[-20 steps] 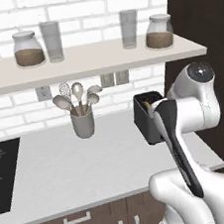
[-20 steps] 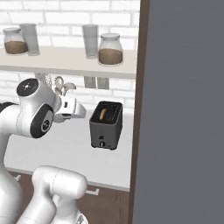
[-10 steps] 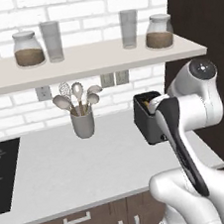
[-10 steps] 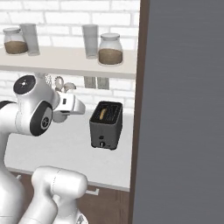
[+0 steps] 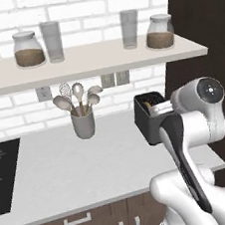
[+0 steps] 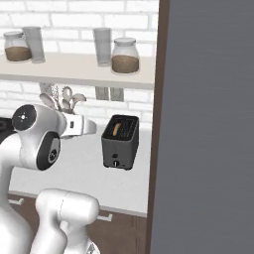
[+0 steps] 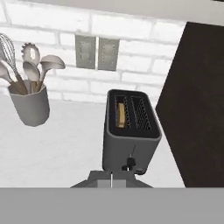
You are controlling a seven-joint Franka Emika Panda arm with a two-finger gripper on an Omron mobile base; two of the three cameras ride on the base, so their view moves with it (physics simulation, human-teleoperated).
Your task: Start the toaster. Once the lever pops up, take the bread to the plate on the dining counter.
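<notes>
Toaster [image 5: 149,113] was seen in the left base view near the right end of a white worktop [image 5: 66,165], partly hidden by the white arm. A grey utensil cup [image 5: 83,124] stood well to its left, a black cooktop [image 5: 3,174] at the far left, and a shelf [image 5: 88,62] with jars and glasses ran above against white brick. A risk was judged here: the arm crowded the toaster, so a careless push could shove it sideways instead of pressing the lever.

In the right base view the toaster [image 6: 120,143] was shown whole, with bread [image 6: 116,129] low in its left slot. A tall dark cabinet [image 6: 206,124] rose just beside it, so a wide swing could be blocked or could strike the panel.

In the hand view the toaster [image 7: 130,133] was faced end-on, its small lever [image 7: 129,163] low on the front, bread [image 7: 120,115] in the left slot. The gripper [image 7: 112,183] sat just below the lever with its jaws pressed together, holding nothing. A closed tip could slip off so small a lever. Wall sockets [image 7: 97,53] were set behind.
</notes>
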